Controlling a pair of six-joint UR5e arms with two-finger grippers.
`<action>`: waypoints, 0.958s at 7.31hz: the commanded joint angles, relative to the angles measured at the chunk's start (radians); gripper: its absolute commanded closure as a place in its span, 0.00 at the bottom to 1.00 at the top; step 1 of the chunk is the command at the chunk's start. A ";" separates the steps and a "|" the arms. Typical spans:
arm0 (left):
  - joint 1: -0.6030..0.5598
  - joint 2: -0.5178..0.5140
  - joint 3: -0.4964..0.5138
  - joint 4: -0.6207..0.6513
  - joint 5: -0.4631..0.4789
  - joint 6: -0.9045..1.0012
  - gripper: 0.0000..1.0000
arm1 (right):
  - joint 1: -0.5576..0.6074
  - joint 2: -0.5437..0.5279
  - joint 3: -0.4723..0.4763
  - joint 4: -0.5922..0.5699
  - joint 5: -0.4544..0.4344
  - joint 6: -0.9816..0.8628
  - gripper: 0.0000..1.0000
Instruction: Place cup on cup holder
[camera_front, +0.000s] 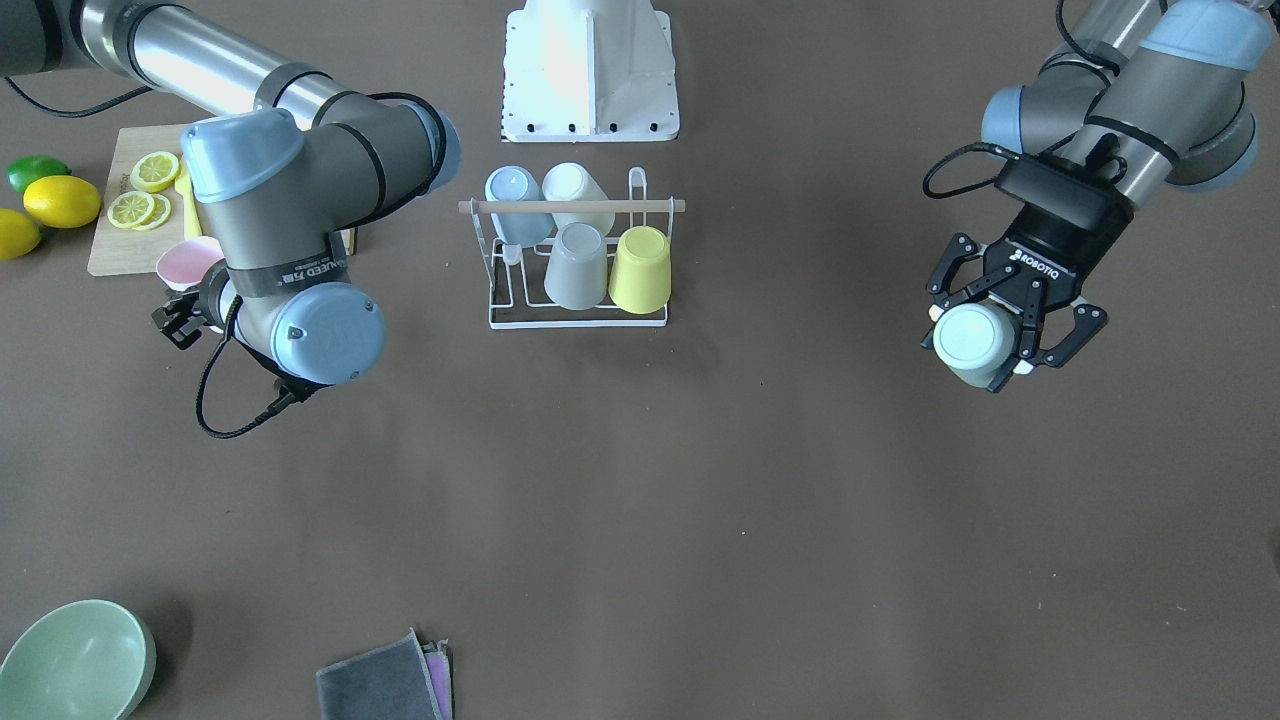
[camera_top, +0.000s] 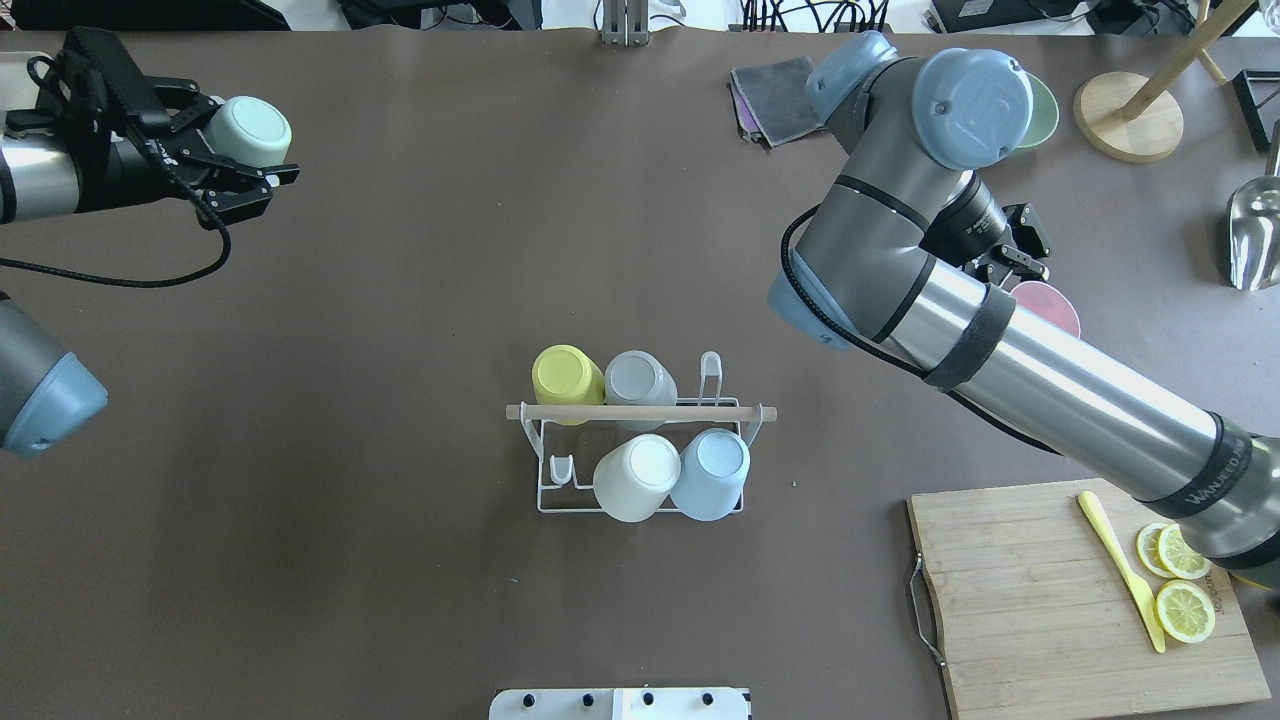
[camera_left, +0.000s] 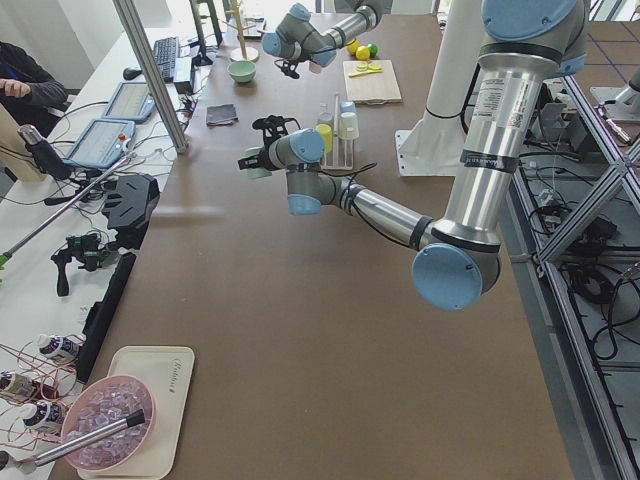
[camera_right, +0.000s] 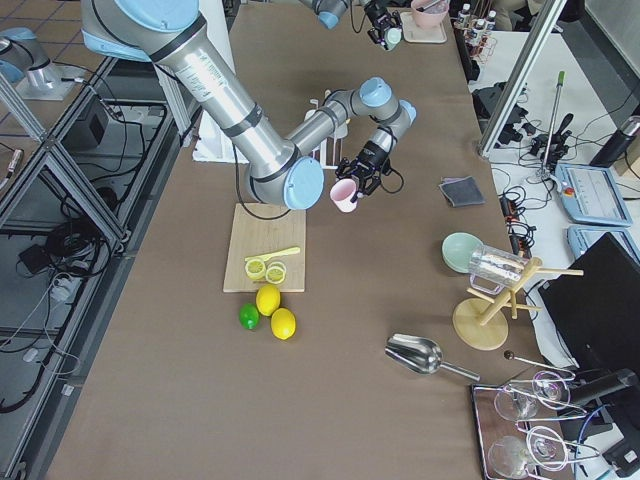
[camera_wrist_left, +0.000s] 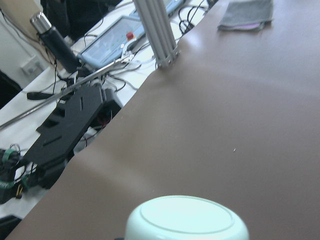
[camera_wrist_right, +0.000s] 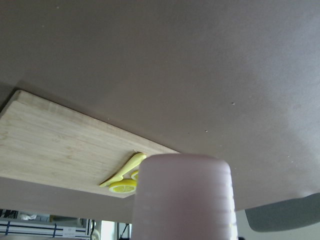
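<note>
- Mint cup (camera_front: 968, 338) sits in the left hand (camera_top: 235, 150), whose fingers close on its side wall. It is held above the worktop (camera_top: 400, 350) at the robot's left, well apart from the holder (camera_top: 700, 411).
- Its flat base points up, so the mouth faces down toward the worktop.
- It looks like a light, stiff, smooth-walled tumbler with a slight taper. I judge it could slide in a loose pinch, so a firm grip across the wall, well in from the base, suits it.
- The holder stands mid-worktop carrying yellow, grey, white and blue cups, all mouth down.
- Two prongs look free: one at the near left corner (camera_top: 561, 470) and one at the far right (camera_top: 710, 365).
- The right hand (camera_top: 1010, 255) appears to grip a pink cup (camera_right: 343, 195) beside the cutting board (camera_top: 1000, 600), though the arm hides most of the fingers.
- The mint cup is already roughly mouth down and needs only levelling before it can drop over a prong.
</note>
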 joint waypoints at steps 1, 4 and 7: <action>0.014 0.047 0.011 -0.326 -0.028 -0.084 1.00 | 0.027 -0.090 0.150 0.177 0.049 0.037 0.63; 0.148 0.058 0.119 -0.816 -0.021 -0.280 1.00 | 0.033 -0.104 0.186 0.456 0.129 0.114 0.63; 0.324 -0.012 0.101 -0.818 -0.012 -0.276 1.00 | 0.050 -0.223 0.261 0.899 0.230 0.238 0.63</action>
